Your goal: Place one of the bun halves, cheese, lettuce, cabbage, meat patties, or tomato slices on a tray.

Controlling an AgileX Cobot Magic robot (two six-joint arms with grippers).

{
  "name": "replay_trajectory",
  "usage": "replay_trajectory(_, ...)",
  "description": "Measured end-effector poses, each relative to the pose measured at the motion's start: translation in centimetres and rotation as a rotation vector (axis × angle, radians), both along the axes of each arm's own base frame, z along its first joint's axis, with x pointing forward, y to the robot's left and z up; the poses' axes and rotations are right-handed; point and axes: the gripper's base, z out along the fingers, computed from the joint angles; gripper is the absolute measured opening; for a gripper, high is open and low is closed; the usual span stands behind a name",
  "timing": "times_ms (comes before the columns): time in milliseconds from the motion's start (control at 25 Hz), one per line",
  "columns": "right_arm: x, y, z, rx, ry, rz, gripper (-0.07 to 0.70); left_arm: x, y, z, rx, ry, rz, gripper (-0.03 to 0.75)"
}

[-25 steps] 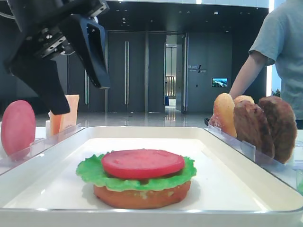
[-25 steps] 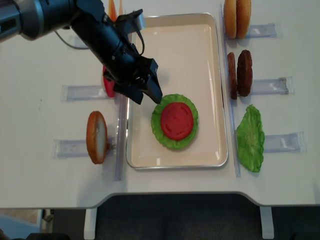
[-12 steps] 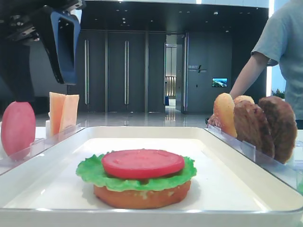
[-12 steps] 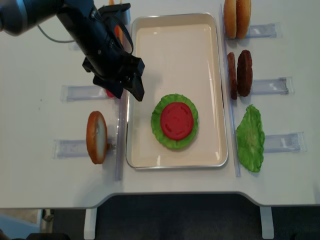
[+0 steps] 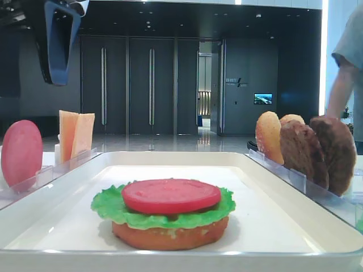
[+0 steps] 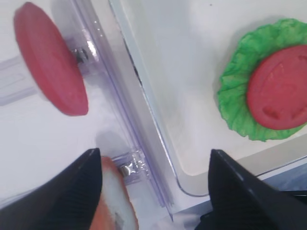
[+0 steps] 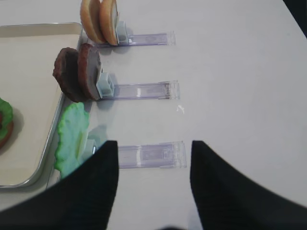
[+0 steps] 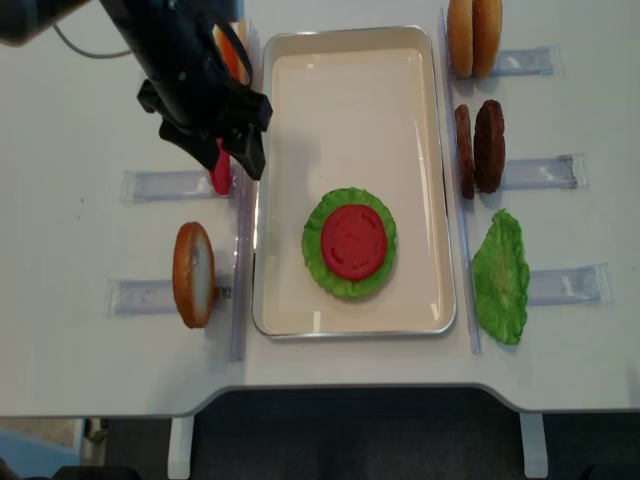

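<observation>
On the white tray lies a stack: a bun half underneath, green lettuce on it, and a tomato slice on top. My left gripper hangs open and empty above the tray's left rim, over an upright tomato slice and near a standing bun half. In the left wrist view, that gripper frames the rim and a clear rack. My right gripper is open and empty facing the clear racks on the tray's right.
Cheese slices stand on the far left rack. Right of the tray stand two bun halves, two meat patties and a lettuce leaf, each on a clear rack. A person stands at the far right.
My left gripper, open throughout, has risen and drawn left from beside the stack to above the tray's left rim. The person has shifted right.
</observation>
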Motion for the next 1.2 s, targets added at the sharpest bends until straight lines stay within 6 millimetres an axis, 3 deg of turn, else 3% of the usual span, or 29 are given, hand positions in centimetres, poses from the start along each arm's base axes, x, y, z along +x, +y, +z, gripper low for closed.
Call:
replay_trajectory(360,0.0,0.0,0.0,0.000,0.000,0.000,0.342,0.8,1.5,1.0,0.078,-0.022,0.035,0.526)
replay_trajectory(920,0.0,0.0,0.0,0.001,0.000,0.000,0.342,1.0,8.5,4.8,0.087,-0.138,0.229,0.526)
replay_trajectory(1200,0.0,0.0,0.0,0.001,0.000,0.000,0.342,0.8,10.7,5.8,0.093,-0.164,0.291,0.512)
